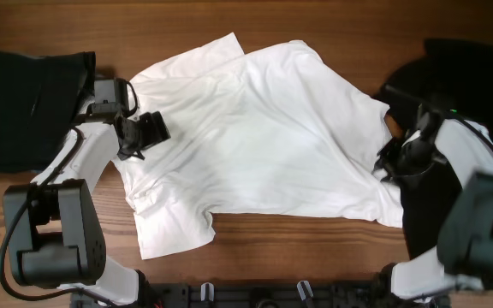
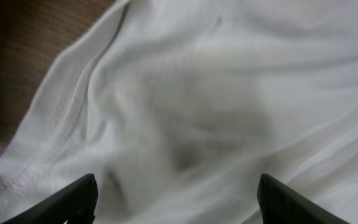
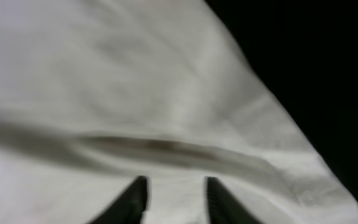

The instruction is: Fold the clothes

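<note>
Nearest the arm bases, a bare strip of the wooden table (image 1: 315, 248) runs along the near edge of the white T-shirt (image 1: 264, 137), the landmark for all that follows. This T-shirt lies spread but rumpled across the middle of the table, with one sleeve-like flap reaching toward the bases at its near left corner. At the T-shirt's left edge the left gripper (image 1: 151, 128) hovers over the cloth. In the left wrist view its fingers (image 2: 73, 202) stand wide apart, with wrinkled white cloth and a stitched hem beyond them. At the T-shirt's right edge the right gripper (image 1: 387, 161) sits low over the hem. In the right wrist view its fingers (image 3: 135, 199) stand narrowly apart, white cloth showing in the gap; whether they touch it cannot be told. A black garment (image 1: 452, 171) lies partly beneath the T-shirt's right edge. A second black garment (image 1: 28, 103) lies to the left of the T-shirt, toward the far side.
</note>
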`<state>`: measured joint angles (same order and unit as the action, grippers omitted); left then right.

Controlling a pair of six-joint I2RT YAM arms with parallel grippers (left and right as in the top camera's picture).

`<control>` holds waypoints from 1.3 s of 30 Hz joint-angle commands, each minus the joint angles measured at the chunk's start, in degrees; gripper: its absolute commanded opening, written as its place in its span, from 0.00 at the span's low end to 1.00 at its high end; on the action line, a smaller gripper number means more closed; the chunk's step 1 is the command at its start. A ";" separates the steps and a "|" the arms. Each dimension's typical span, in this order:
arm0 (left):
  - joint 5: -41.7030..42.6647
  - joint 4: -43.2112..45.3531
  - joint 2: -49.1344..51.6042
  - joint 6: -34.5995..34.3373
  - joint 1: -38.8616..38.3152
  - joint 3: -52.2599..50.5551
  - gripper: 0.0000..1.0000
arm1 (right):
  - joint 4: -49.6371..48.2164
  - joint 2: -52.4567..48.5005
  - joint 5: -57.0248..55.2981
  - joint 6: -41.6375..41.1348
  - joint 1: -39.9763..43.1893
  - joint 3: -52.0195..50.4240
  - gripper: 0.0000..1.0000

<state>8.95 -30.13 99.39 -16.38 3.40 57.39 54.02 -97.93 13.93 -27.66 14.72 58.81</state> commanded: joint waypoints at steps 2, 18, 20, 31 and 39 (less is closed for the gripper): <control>1.27 -1.66 1.60 0.87 0.09 -2.23 0.63 | -5.07 14.88 9.09 6.73 -0.28 3.19 0.52; -16.44 -8.87 2.54 -15.61 15.69 -14.47 0.04 | -15.10 15.43 8.09 10.08 -4.66 3.10 0.56; -15.58 -9.86 1.22 -15.34 21.14 -14.36 0.04 | -17.55 13.29 5.84 10.08 -5.53 3.10 0.61; -0.09 -9.33 -9.49 -6.08 39.08 -14.29 0.31 | -32.15 -1.77 6.73 11.15 -6.82 3.10 0.73; 9.33 -8.70 -11.34 1.53 34.45 -14.29 0.52 | -33.46 -6.67 7.32 18.80 -9.62 3.28 0.75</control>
<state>12.49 -39.00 89.30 -20.56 40.66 43.53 20.91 -104.16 19.92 -14.31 6.15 61.76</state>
